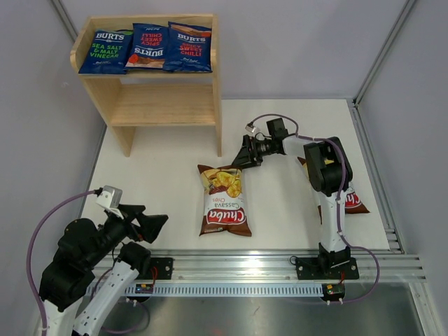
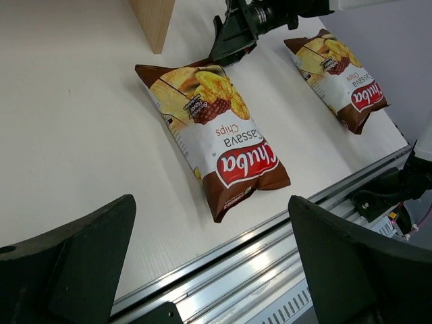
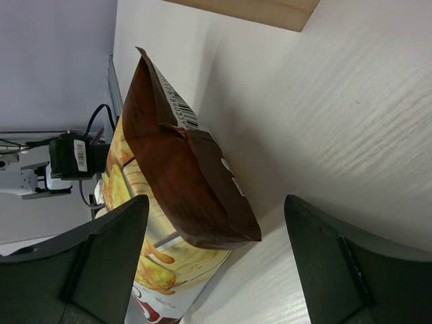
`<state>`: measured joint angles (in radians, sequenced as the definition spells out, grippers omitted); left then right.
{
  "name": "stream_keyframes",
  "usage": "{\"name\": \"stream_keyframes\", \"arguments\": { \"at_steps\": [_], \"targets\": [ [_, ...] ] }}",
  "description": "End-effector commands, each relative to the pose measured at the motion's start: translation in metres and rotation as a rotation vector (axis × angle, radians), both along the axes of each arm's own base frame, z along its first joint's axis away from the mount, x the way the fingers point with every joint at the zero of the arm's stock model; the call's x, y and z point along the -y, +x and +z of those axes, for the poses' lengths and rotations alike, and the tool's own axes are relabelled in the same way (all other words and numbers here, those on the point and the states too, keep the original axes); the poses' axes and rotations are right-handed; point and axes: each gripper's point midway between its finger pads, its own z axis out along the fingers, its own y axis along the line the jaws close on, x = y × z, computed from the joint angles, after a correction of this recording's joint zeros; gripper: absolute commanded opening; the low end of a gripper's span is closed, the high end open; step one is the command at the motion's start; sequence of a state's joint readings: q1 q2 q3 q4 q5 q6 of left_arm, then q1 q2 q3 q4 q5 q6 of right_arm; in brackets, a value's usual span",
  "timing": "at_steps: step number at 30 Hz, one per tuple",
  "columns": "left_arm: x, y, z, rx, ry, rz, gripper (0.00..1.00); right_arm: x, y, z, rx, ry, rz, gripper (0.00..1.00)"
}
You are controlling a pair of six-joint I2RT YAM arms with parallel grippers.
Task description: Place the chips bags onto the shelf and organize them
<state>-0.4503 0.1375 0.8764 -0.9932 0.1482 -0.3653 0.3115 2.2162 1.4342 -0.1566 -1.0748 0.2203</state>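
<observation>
Centre: Chuba bag (image 1: 222, 199) flat on surface (image 1: 161, 183), its top edge between the gaping right pincer (image 1: 240, 155) (not clamped). Lower left: left pincer (image 1: 152, 220), open wide, empty.

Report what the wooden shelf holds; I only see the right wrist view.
Observer: Three dark blue glossy Burts bags lie side by side on the top tier of the light wooden two-tier shelf.
Operator: Count what lies on the white table.
Observer: Two: the brown-and-white Chuba bag at the right hand, and a second Chuba bag partly under the right arm.
Operator: Locate the left hand.
Observer: It hangs open over the table's near left corner, holding nothing.
</observation>
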Motion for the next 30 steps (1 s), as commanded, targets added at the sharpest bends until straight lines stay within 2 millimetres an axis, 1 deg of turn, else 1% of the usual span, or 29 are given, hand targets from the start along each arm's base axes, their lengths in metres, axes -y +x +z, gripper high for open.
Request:
{"name": "stream_keyframes", "arguments": {
  "at_steps": [1,6,8,9,10,11,12,13,15,17,18,19,21,22,23,24,26,27,28,29,30],
  "targets": [
    [0.008,0.001,0.008,0.030,-0.012,-0.046,0.99,-0.018,-0.009,0.002,0.004,0.097,0.079,0.89],
    [0.009,0.000,0.008,0.029,-0.017,-0.047,0.99,-0.020,-0.015,-0.002,-0.021,0.107,0.084,0.84],
    [0.009,0.000,0.008,0.027,-0.018,-0.048,0.99,-0.023,-0.012,0.002,-0.003,0.133,0.081,0.80],
    [0.010,0.000,0.008,0.026,-0.022,-0.053,0.99,-0.023,-0.015,0.000,-0.016,0.138,0.079,0.71],
    [0.010,0.000,0.008,0.025,-0.025,-0.054,0.99,-0.023,-0.016,-0.001,-0.024,0.144,0.073,0.65],
    [0.011,0.000,0.008,0.025,-0.028,-0.056,0.99,-0.024,-0.013,0.003,-0.022,0.162,0.063,0.60],
    [0.011,0.000,0.008,0.027,-0.028,-0.055,0.99,-0.024,-0.016,0.002,-0.035,0.165,0.057,0.54],
    [0.010,-0.001,0.008,0.025,-0.030,-0.053,0.99,-0.025,-0.013,0.005,0.001,0.187,0.059,0.49],
    [0.010,-0.001,0.008,0.026,-0.031,-0.049,0.99,-0.024,-0.018,0.008,-0.035,0.200,0.039,0.43],
    [0.009,-0.001,0.009,0.028,-0.033,-0.046,0.99,-0.025,-0.016,0.015,-0.031,0.222,0.022,0.34],
    [0.009,0.000,0.008,0.026,-0.032,-0.045,0.99,-0.024,-0.019,0.016,-0.044,0.226,0.012,0.30],
    [0.009,0.000,0.008,0.025,-0.030,-0.042,0.99,-0.025,-0.017,0.022,-0.007,0.247,0.011,0.25],
    [0.008,0.000,0.008,0.024,-0.033,-0.035,0.99,-0.024,-0.022,0.032,-0.036,0.264,-0.015,0.13],
    [0.007,0.000,0.008,0.021,-0.034,-0.029,0.99,-0.025,-0.021,0.039,-0.003,0.284,-0.020,0.07],
    [0.007,0.000,0.008,0.023,-0.034,-0.028,0.99,-0.025,-0.019,0.044,-0.024,0.287,-0.047,0.00],
    [0.006,0.001,0.007,0.019,-0.036,-0.016,0.99,-0.024,-0.021,0.051,-0.023,0.290,-0.062,0.00],
    [0.004,0.001,0.008,0.022,-0.040,-0.006,0.99,-0.023,-0.019,0.057,-0.022,0.286,-0.103,0.00],
    [0.002,0.003,0.007,0.017,-0.042,0.011,0.99,-0.021,-0.021,0.065,-0.011,0.286,-0.123,0.00],
    [0.001,0.003,0.006,0.012,-0.044,0.021,0.99,-0.020,-0.022,0.069,-0.008,0.280,-0.139,0.00],
    [-0.001,0.004,0.005,0.005,-0.045,0.035,0.99,-0.020,-0.019,0.073,0.002,0.272,-0.177,0.00],
    [-0.003,0.006,0.005,-0.006,-0.053,0.061,0.99,-0.017,-0.022,0.084,0.023,0.271,-0.202,0.00]
  ]
}}
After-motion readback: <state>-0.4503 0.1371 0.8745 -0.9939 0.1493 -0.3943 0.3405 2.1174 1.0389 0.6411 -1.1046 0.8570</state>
